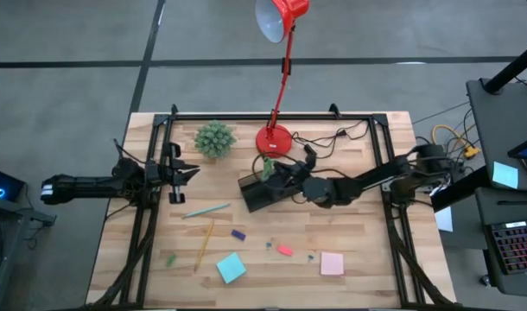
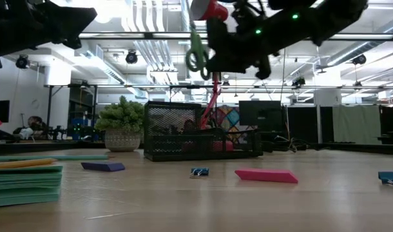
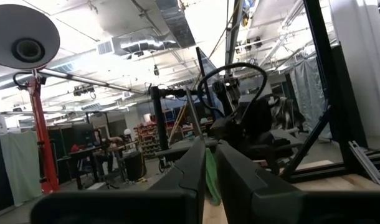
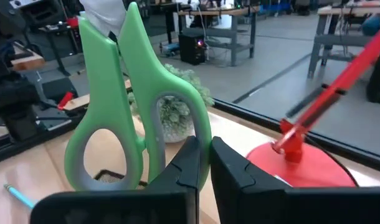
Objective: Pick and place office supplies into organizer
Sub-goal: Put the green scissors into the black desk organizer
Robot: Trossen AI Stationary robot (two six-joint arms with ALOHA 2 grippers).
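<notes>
We held the green-handled scissors (image 4: 137,118) clenched in our right pincer (image 4: 204,163) above the organizer (image 1: 262,193); our left pincer (image 3: 210,163) waited closed.

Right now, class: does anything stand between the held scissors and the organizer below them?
Nothing visible does. The right gripper holds the green scissors in the air above the black organizer, with open space between them.
</notes>
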